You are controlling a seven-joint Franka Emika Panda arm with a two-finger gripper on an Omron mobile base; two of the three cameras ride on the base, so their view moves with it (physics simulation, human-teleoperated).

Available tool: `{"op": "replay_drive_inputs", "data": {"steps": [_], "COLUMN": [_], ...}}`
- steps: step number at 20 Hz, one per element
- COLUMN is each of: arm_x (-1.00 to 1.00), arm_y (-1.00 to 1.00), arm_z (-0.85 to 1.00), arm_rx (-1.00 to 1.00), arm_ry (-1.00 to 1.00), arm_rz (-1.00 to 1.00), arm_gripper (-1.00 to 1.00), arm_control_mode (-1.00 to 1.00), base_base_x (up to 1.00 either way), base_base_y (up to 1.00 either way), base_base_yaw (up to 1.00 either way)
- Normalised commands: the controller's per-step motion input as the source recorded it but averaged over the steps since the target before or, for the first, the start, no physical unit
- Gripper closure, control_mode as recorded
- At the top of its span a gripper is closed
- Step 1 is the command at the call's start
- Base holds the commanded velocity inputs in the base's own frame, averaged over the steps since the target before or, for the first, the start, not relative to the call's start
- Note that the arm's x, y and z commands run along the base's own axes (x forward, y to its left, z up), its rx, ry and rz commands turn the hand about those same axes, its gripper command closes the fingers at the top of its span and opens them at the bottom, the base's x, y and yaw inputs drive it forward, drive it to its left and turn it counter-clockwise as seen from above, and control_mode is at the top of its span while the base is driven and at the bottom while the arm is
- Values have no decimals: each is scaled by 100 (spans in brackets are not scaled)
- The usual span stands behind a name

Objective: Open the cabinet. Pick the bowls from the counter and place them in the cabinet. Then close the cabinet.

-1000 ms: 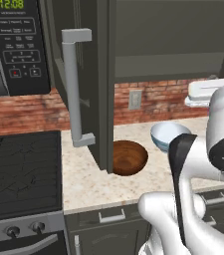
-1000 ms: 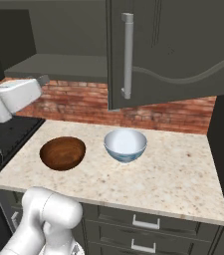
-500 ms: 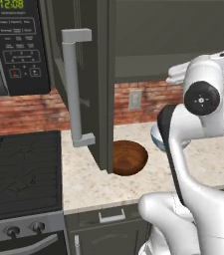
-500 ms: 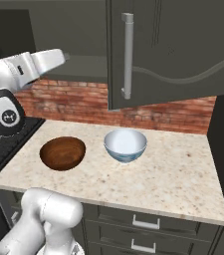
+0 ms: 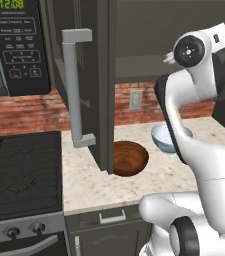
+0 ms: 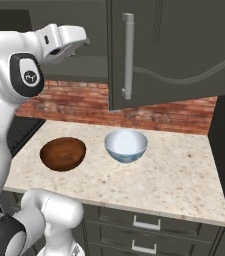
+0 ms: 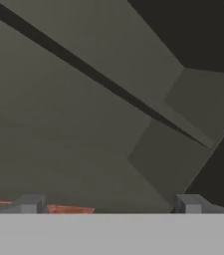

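Over the last second the arm has swung upward: its hand, which hung low beside the counter, now sits high in front of the open cabinet [image 6: 169, 55], while both bowls have stayed put. The cabinet's doors stand swung out, the left one [image 5: 91, 85] edge-on with its long bar handle [image 5: 74, 90] facing the stove side, the right one hanging out over the counter. The gripper [image 7: 108, 204] points into the dark cabinet interior, and its fingertips [image 7: 31, 203] stand wide apart with nothing between them; empty shelf and wall lie ahead of them.

Well below the fingers, on the counter [image 6: 174, 175], sit the brown wooden bowl [image 6: 63, 153] and, just beside it toward the right door, the white bowl [image 6: 126, 145]; they are near each other but apart. Both rest upright and untouched, so the opening step looks done and the picking has yet to begin. The raised hand probably clears the door edge before it drops to a bowl. Farther off to the left of the fingers are the microwave [image 5: 14, 47] and the black stovetop [image 5: 19, 175].
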Motion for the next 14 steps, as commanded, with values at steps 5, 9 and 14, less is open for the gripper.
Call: {"op": "replay_drive_inputs", "data": {"steps": [5, 9, 14], "arm_x": [33, 52, 38], "arm_y": [-53, -24, -21], "arm_z": [0, -19, -23], "arm_rx": [0, 0, 0], "arm_ry": [1, 0, -1], "arm_rz": [-3, 0, 1], "arm_gripper": [-100, -100, -100], "arm_control_mode": [-100, -100, -100], "base_base_x": [0, 0, 0], "base_base_y": [0, 0, 0], "base_base_yaw": [0, 0, 0]}}
